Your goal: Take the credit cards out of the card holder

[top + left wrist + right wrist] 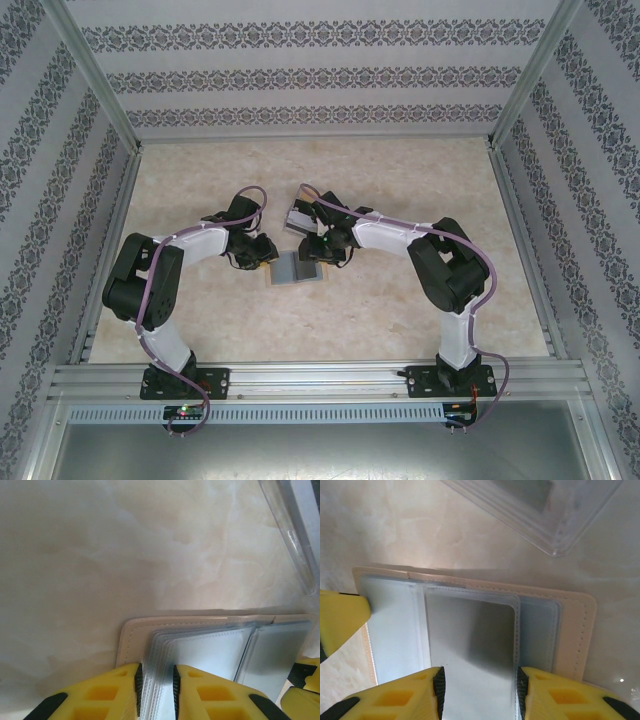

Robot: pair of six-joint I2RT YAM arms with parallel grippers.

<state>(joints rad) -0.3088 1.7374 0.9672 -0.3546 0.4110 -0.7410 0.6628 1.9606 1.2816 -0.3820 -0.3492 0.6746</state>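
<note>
While the left gripper (156, 672) is partly open over the edges of the clear sleeves of the card holder (131, 640), the right gripper (480, 676) is open wider over a grey credit card (472, 640) in the top sleeve. Both arms bend inward, wrists low over mid-table, where the holder lies open near a clear plastic case (545, 515).

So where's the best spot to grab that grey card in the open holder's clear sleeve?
Its near end, coming from the side where the right gripper sits. The grey card lies flat in a sleeve stitched along its far end and sides, so it can probably only slide back toward that gripper, out of the card holder.
</note>
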